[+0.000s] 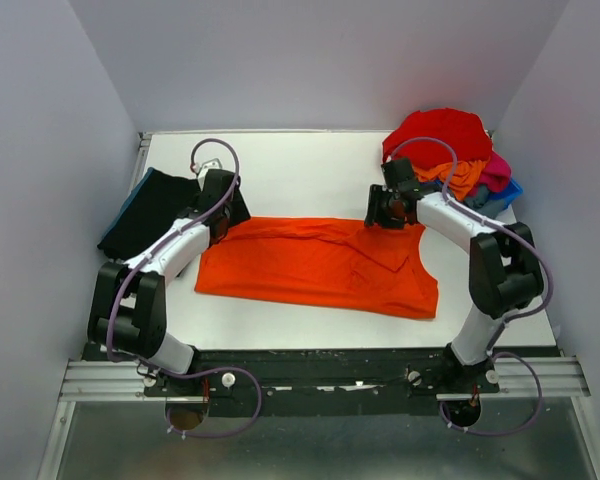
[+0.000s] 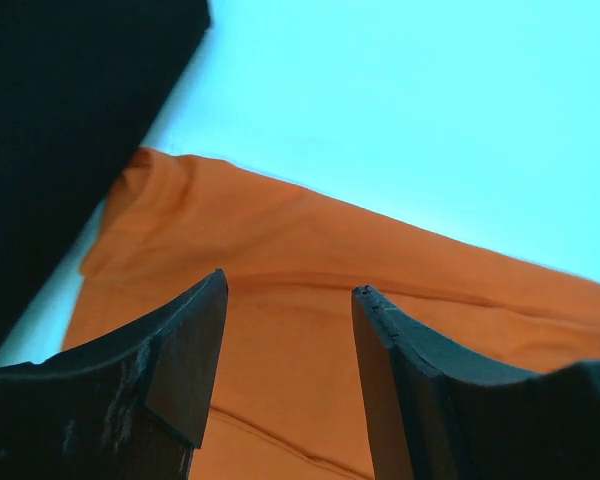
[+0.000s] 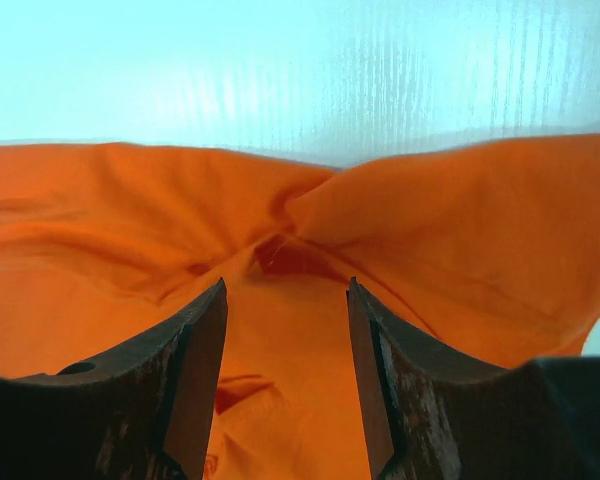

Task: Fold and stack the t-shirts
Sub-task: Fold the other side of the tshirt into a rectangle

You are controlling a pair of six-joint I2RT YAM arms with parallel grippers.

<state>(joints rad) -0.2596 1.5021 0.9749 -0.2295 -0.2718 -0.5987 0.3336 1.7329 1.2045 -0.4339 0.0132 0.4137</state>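
Note:
A bright orange t-shirt (image 1: 320,265) lies spread across the middle of the table, folded lengthwise. My left gripper (image 1: 218,226) hovers at its far left corner, open, with only cloth showing below the gap (image 2: 290,285). My right gripper (image 1: 390,212) hangs over the shirt's far right edge, open as well, above a puckered fold (image 3: 285,285). A folded black t-shirt (image 1: 160,210) rests at the left, beside the left gripper. Red (image 1: 435,135), orange (image 1: 460,178) and magenta (image 1: 495,170) t-shirts are heaped at the back right.
A blue bin (image 1: 500,198) holds the heap of shirts at the back right corner. White walls enclose the table on three sides. The arm bases and a metal rail (image 1: 320,375) run along the near edge.

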